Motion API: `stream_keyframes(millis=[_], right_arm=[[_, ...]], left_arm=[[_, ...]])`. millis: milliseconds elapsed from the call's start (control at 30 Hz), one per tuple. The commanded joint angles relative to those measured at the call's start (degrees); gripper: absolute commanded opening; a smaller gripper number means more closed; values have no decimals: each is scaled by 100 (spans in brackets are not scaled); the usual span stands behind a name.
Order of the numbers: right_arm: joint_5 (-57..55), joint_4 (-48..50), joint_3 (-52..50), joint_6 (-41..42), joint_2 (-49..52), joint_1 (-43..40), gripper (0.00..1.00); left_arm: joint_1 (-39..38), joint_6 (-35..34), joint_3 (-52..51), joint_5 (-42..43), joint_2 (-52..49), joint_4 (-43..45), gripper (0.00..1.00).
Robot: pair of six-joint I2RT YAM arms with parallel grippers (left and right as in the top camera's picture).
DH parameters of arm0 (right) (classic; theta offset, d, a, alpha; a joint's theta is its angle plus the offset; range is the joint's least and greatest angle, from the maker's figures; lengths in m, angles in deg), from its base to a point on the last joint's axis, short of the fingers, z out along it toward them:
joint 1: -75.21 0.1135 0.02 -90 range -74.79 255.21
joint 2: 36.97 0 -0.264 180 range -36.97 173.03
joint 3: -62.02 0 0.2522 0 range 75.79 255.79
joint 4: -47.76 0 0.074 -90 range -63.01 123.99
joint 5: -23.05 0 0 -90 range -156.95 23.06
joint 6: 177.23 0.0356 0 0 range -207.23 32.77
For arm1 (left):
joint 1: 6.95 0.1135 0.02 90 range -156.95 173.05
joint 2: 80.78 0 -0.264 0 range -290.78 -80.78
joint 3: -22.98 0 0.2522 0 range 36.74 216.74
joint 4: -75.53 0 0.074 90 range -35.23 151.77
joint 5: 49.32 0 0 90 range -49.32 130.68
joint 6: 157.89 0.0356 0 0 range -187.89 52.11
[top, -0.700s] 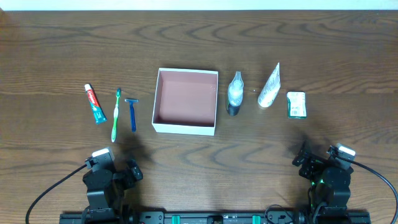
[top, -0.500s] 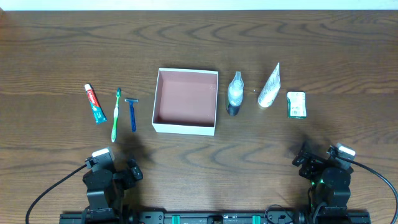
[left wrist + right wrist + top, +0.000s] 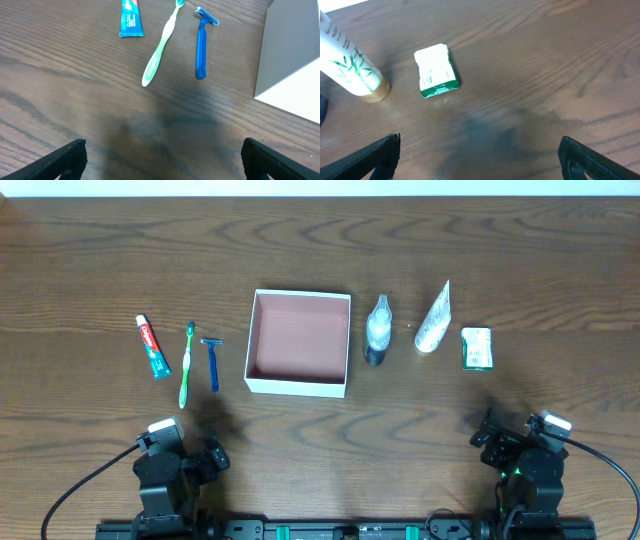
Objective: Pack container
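At the middle of the dark wood-grain worktop [image 3: 320,240] sits the shallow square box [image 3: 297,387] with white walls and a dusty pink inside, lidless and with nothing in it. To its left lie a red-and-teal toothpaste tube [image 3: 153,347], a green toothbrush [image 3: 186,366] and a blue razor [image 3: 213,364], side by side and close together. To its right are a clear bottle with a dark cap [image 3: 377,330] just beside the box wall, then a white tapered tube with a leaf print and gold cap [image 3: 434,318], then a small green-and-white packet [image 3: 477,348]. Whether the bottle and the tapered tube stand or lie cannot be told for sure.

Both arms are parked at the near edge, well apart from everything. The left tool [image 3: 165,162] is spread wide and holds nothing, and so is the right tool [image 3: 480,157].

Packing has not begun, judging by the bare box. The likely trouble lies in the picks. The toothbrush and razor are thin and flat on the wood, so fingers may scrape the worktop or close over air. They also lie near each other, so reaching for one could knock the other. A reach for the bottle risks catching the box wall and shoving the box aside, and a rounded bottle could roll or slip from a loose pinch.
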Motion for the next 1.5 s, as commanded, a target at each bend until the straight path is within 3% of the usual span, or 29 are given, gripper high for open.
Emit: stream_keyframes(millis=[0, 133, 367, 500, 667, 767, 933, 1033, 1267, 1467], right_arm=[[-37, -13, -11, -83, -37, -57, 99], [-35, -15, -11, -83, -37, -57, 99], [-35, -15, -11, -83, -37, -57, 99], [-35, -15, -11, -83, -37, -57, 99], [-37, -15, -11, -83, -37, -57, 99], [-37, -15, -11, -83, -37, -57, 99], [-37, -15, -11, -83, -37, -57, 99], [-35, -15, -11, -83, -37, -59, 99], [-35, -15, -11, -83, -37, -57, 99], [-35, -15, -11, -83, -37, -57, 99]], left_arm=[[-13, 55, -151, -17, 42, -144, 98], [-13, 170, -151, -496, 42, 162, 98], [-13, -907, -151, 317, 42, 1982, 98], [-13, -916, -129, 345, 37, 2559, 98], [-13, -745, 470, 361, -450, 2450, 98], [-7, -741, 1392, 282, -1325, 2109, 98], [-4, -35, 3438, -645, -3383, 1047, 98], [168, 37, 4741, -1113, -4730, 260, 98], [1204, 210, 6994, -210, -7567, -713, 98], [1591, 275, 7372, -26, -9042, -501, 98]])
